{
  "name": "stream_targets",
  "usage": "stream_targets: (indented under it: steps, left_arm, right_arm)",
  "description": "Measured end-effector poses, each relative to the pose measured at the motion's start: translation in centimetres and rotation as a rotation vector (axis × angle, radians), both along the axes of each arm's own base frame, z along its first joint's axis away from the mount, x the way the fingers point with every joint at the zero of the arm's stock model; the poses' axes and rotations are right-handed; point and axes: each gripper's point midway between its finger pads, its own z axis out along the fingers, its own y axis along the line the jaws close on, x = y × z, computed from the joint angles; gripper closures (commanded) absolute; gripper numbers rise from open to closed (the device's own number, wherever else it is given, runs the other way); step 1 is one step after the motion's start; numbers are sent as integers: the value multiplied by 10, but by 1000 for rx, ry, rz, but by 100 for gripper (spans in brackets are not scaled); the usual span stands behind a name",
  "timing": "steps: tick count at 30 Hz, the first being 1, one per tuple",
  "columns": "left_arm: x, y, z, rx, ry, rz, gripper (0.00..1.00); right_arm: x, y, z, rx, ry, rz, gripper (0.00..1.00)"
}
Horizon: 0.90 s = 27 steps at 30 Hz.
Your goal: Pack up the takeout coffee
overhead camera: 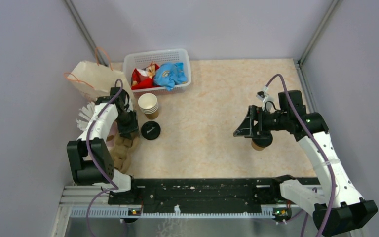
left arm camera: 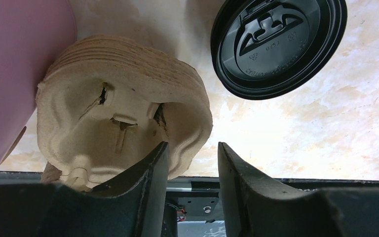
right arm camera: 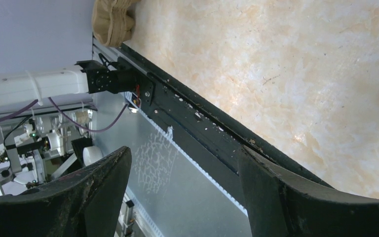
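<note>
Where the takeout coffee (overhead camera: 259, 143) sits: on the worktop (overhead camera: 217, 98), tucked under my right wrist, back of the fingertips, not between them.
Right end effector (right arm camera: 183, 160): released, jaws wide, nothing in the gap.
Cup axis: looks upright; lid mostly hidden.
Nearer arm: right, easily; left end effector (left arm camera: 190, 155) stands parted, only partly open, over the pulp carriers (left arm camera: 123, 113).

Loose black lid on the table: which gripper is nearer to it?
Left. The left gripper hovers just left of the loose black lid, over the pulp cup carriers beside it. The right gripper is far across the table to the lid's right.
</note>
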Motion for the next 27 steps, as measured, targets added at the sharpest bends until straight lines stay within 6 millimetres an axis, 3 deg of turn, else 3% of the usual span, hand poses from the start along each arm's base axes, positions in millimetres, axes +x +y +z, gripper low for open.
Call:
stream_targets:
  steps: [6,27]
  left_arm:
    - [1,-3,-1,-15,0,-3,51]
    - [1,-9,-4,-27,-2,-38,79]
  right_arm:
    - [0,0,0,-1,-1,1,22]
    - [-2,1,0,-2,-4,11,22]
